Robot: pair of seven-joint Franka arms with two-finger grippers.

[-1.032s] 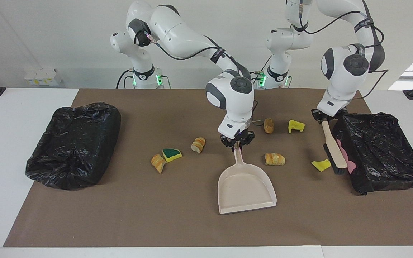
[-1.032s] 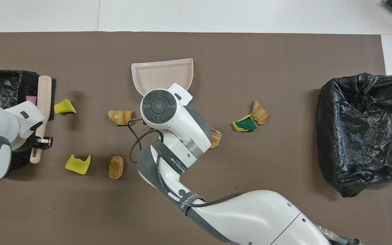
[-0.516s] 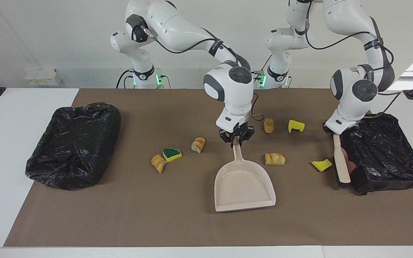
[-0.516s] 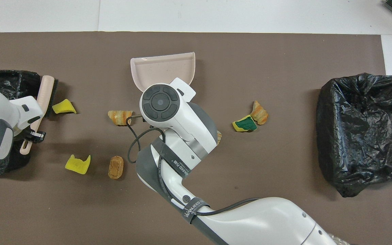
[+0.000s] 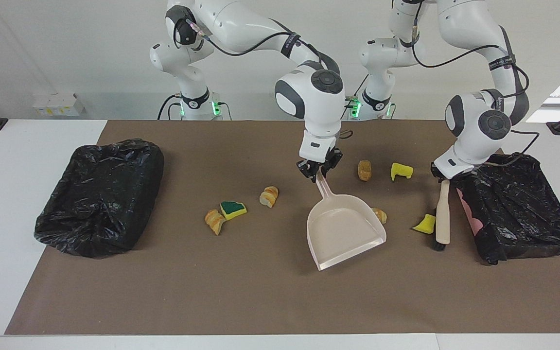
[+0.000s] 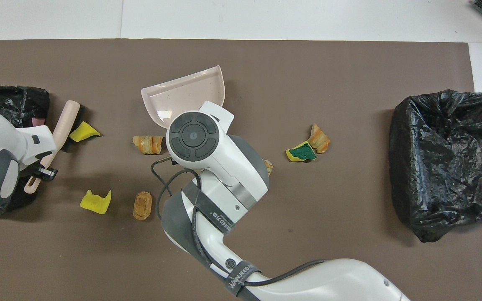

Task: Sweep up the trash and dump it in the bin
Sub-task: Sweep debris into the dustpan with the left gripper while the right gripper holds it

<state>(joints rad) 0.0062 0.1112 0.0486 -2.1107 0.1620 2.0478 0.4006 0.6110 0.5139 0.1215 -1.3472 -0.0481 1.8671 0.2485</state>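
Note:
My right gripper is shut on the handle of the beige dustpan, which tilts over the mat's middle with its handle raised; the wrist hides that gripper from overhead. My left gripper is shut on the brush, whose head rests against a yellow sponge scrap. A bread chunk peeks out beside the pan. Other trash lies loose: a chunk, a yellow scrap, a chunk, a green-faced sponge and a chunk.
A black-bagged bin stands at the left arm's end, right beside the brush, with something pink inside. Another black-bagged bin stands at the right arm's end. A brown mat covers the table.
The right gripper rose and swung the dustpan's mouth toward the left arm's end, partly hiding a bread chunk from the facing view. The left gripper swung the brush away from the bin and nudged the yellow scrap.

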